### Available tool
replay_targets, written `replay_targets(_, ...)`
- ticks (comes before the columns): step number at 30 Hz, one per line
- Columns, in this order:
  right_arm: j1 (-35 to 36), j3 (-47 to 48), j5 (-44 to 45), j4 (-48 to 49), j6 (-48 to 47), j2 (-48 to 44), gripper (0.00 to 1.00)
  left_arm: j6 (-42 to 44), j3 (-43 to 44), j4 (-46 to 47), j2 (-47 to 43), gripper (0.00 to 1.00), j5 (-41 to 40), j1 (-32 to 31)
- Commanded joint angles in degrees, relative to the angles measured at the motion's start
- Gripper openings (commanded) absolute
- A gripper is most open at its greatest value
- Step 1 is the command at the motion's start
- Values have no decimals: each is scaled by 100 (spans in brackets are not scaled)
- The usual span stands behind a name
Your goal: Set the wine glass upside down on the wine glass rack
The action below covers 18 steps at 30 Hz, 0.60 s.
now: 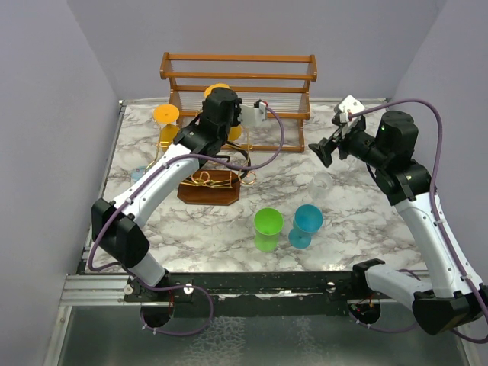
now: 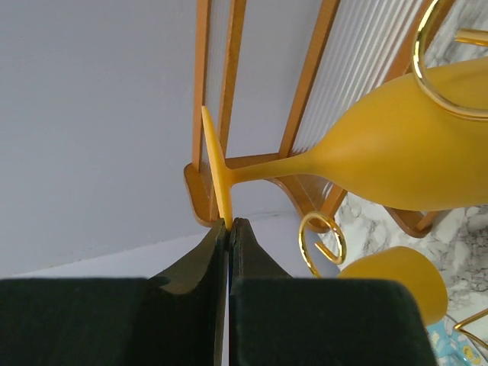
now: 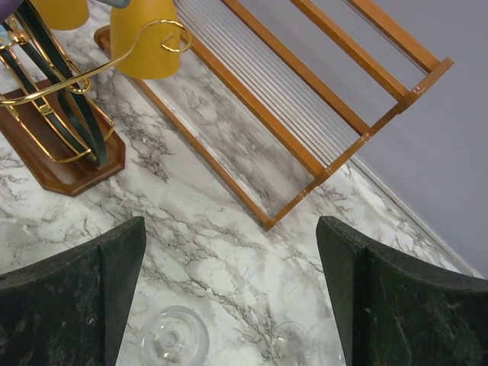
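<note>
My left gripper point(image 2: 229, 225) is shut on the thin foot rim of a yellow wine glass point(image 2: 396, 149). The glass lies tilted, its bowl inside a gold loop point(image 2: 424, 72) of the wine glass rack. In the top view the left gripper point(image 1: 229, 110) is above the rack's dark wooden base point(image 1: 207, 191). A second yellow glass point(image 1: 166, 116) hangs upside down on the rack's left side. It also shows in the left wrist view point(image 2: 396, 284). My right gripper point(image 1: 332, 146) is open and empty, right of the rack. The rack point(image 3: 65, 156) sits at the right wrist view's upper left.
A two-tier orange-brown wooden shelf point(image 1: 238, 76) stands at the back, close behind the rack. A clear glass point(image 1: 321, 184) sits below the right gripper. It shows in the right wrist view point(image 3: 174, 340). A green cup point(image 1: 268, 229) and a blue glass point(image 1: 306, 223) stand near the front.
</note>
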Motion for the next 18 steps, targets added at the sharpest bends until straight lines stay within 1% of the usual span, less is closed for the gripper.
replay_targets(1, -26, -77, -152, 65, -95, -83, 93, -224, -98, -211, -281, 0, -239, -95)
replay_targets(8, -46, -69, -179, 48, -97, -42, 93, -292, -310, -303, -445, 0, -409, -157)
replay_targets(18, -65, -65, -214, 23, -101, -11, 93, -604, -479, -490, -686, 0, -511, -259)
